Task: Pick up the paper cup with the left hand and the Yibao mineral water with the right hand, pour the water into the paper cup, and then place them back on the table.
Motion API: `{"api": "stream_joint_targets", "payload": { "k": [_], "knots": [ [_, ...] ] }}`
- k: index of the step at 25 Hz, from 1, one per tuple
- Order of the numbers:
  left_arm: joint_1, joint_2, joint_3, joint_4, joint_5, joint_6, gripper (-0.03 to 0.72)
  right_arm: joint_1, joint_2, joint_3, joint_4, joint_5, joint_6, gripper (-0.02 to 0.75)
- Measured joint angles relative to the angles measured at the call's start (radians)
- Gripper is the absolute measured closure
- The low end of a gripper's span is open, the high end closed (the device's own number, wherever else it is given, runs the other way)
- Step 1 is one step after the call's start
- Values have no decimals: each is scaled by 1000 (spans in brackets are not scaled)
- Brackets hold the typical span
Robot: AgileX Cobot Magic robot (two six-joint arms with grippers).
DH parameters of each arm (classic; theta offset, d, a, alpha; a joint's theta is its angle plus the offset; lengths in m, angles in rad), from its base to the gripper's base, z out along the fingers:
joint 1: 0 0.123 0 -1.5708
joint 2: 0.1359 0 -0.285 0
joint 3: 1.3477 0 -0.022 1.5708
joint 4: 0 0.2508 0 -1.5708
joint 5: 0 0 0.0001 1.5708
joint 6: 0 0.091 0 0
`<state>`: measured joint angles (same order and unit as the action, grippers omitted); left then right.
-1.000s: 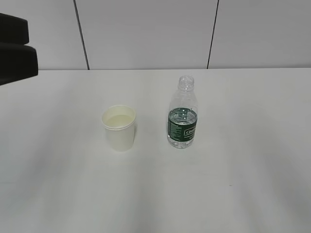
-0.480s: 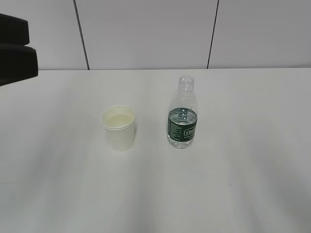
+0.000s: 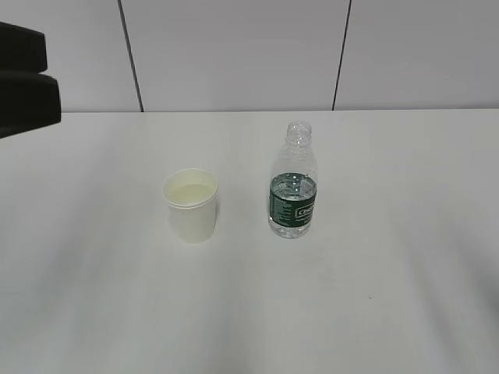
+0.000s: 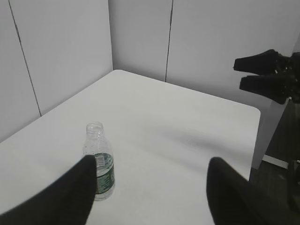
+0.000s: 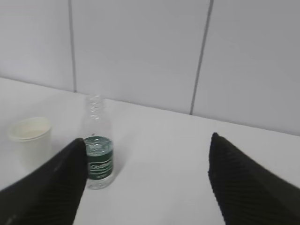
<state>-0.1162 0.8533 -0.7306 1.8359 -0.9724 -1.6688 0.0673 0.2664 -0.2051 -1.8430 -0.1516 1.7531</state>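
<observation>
Paper cup (image 3: 190, 206): pale cream, unpatterned; Yibao mineral water bottle (image 3: 293, 183): clear ribbed plastic, dark green label with white lettering; table (image 3: 390, 273): plain white; wall panels (image 3: 234, 47) behind the table: light grey, dark vertical seams.

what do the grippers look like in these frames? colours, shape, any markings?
Both are matte black. The left gripper shows two smooth, blunt, rounded fingers. The right gripper has broad tapering fingers with a fine ribbed texture. Seen from the left wrist, the right gripper is two black pointed prongs on a black body. No markings or cables are visible. The exterior view shows only two black blocky parts at its left edge.
</observation>
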Motion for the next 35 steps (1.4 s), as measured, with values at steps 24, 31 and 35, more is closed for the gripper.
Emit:
{"api": "stream_joint_targets", "payload": {
  "k": [24, 31, 35],
  "knots": [
    [0, 0, 0, 0, 99, 0, 195, 0, 0, 4, 6, 109, 4, 145],
    [0, 0, 0, 0, 279, 0, 200, 0, 0, 4, 6, 109, 4, 145],
    [0, 0, 0, 0, 333, 0, 200, 0, 0, 4, 6, 109, 4, 146]
  ]
}}
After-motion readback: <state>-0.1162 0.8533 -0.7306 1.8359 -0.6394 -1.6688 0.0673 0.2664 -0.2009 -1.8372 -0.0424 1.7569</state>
